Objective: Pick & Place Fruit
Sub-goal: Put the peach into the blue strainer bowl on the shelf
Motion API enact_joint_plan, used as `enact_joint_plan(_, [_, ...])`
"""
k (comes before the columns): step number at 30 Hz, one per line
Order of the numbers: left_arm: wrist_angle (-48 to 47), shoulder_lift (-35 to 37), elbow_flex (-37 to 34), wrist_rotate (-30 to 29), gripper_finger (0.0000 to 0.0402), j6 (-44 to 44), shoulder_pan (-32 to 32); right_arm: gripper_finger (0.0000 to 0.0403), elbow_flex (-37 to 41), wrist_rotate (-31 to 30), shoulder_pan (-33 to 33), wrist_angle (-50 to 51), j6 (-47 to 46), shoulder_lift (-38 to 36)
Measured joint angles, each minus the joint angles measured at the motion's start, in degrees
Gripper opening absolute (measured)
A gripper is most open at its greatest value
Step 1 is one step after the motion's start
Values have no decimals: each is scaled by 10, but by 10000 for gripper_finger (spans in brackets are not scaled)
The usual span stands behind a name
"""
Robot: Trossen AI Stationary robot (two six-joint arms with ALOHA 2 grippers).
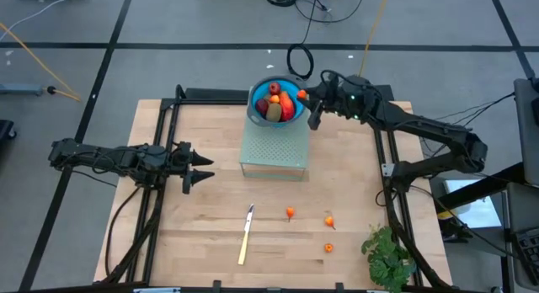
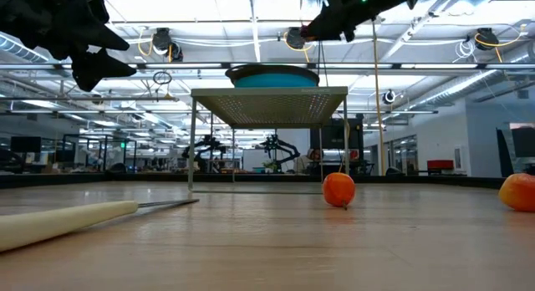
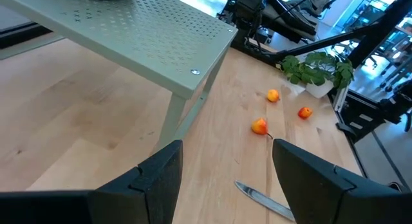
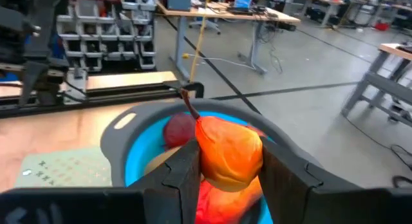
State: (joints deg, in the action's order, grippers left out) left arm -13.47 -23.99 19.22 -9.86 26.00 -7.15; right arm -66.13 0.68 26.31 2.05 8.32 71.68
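Observation:
A blue bowl (image 1: 271, 100) stands on a pale green perforated stand (image 1: 274, 148) at the table's far middle. It holds a dark red ball (image 4: 178, 129), an olive-brown oval (image 1: 274, 113) and red-orange fruit (image 1: 289, 108). My right gripper (image 1: 308, 98) is at the bowl's right rim, shut on a small orange fruit (image 4: 228, 153) with a stem. Three more small orange fruits (image 1: 290, 213) (image 1: 329, 221) (image 1: 328, 247) lie on the table's near right. My left gripper (image 1: 200, 168) hovers open at the table's left, with nothing between its fingers (image 3: 161, 179). My right gripper pinches the small orange fruit by its two sides (image 4: 207, 161) between the two fingers (image 4: 181, 179). The fingers come about level from the table's right. The fruit is lifted clear, stem up, above the blue bowl's right rim.
A pale-handled knife (image 1: 246, 234) lies on the near middle of the table. A leafy green bunch (image 1: 387, 256) sits at the near right corner. The stand's thin legs (image 2: 191, 145) rest on the wood, and there is bare table between my left gripper and the knife.

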Motion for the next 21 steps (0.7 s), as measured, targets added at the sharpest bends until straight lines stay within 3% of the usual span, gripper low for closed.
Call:
enact_joint_plan(8, [0, 0, 0, -37, 241, 11, 0, 128, -22, 27, 7, -1, 32, 61])
enact_joint_plan(11, [0, 0, 0, -37, 241, 12, 0, 128, -31, 30, 16, 2, 33, 83])
enact_joint_plan(16, [0, 0, 0, -37, 241, 13, 0, 128, -53, 86, 26, -1, 30, 122])
enact_joint_plan(21, [0, 0, 0, -37, 241, 13, 0, 128, -65, 86, 27, -1, 29, 149])
